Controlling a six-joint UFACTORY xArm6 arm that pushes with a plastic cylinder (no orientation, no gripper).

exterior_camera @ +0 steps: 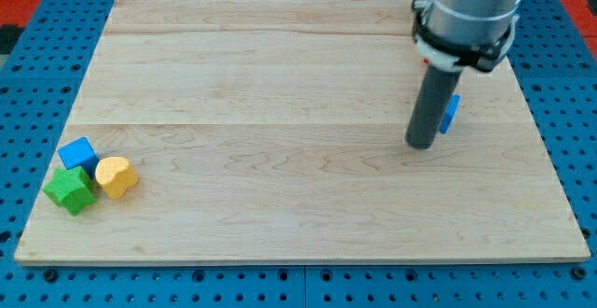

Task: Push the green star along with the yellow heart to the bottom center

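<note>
Green star [70, 189] touching yellow heart [116, 176], blue cube [78, 153], view's bottom-left; my tip [422, 145] well apart; no gripper, no writing.

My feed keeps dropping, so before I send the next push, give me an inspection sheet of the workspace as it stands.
Surface: wooden board, flat, three planks, no marks seen.
Job's things: green star and yellow heart at the view's bottom left corner, close beside each other; not yet at bottom centre.
Clutter: blue cube just above the star, close against it; another blue block at the view's right, mostly hidden behind the rod, shape unclear.
End effector: no gripper; my tip is on the board at the view's right, next to the hidden blue block, far from the star and heart.
Cables: nothing seen.
Surroundings: blue perforated table around the board; red strip at the view's top corners.
</note>
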